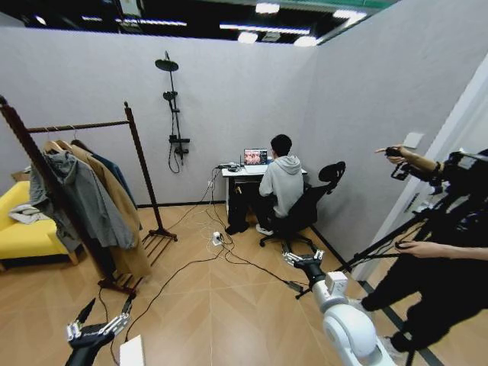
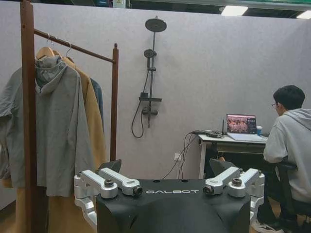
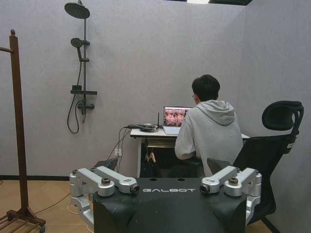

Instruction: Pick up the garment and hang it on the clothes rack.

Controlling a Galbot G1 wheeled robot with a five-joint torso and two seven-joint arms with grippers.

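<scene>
Clothing hangs in a row on the clothes rack (image 1: pixel 139 156), which stands at the left of the room from my head camera. Its near post cuts diagonally across the hanging clothes and hides part of them. Frontmost is a grey hooded sweatshirt (image 1: pixel 82 194), then a long tan coat (image 1: pixel 118 206). Behind both, the garment (image 1: pixel 114 169) shows as only a narrow dark blue-green strip on the top bar; its hanger and hook are covered, and I cannot make out its sleeves or hem. My left wrist camera sees the same strip (image 2: pixel 98 99) peeking past the tan coat beside the far post (image 2: pixel 114 97).

A yellow sofa (image 1: pixel 23 229) sits behind the rack, cut off by the frame edge.

My left gripper (image 1: pixel 97 326) is low in front of the rack and well apart from it, fingers spread wide with nothing between them. The arm below it is cropped.

Black cables (image 1: pixel 206 255) trail over the wooden floor.

My right gripper (image 1: pixel 303 259) is held out to the right, facing a person seated at a desk (image 1: pixel 244 174), also spread apart and holding nothing.
</scene>
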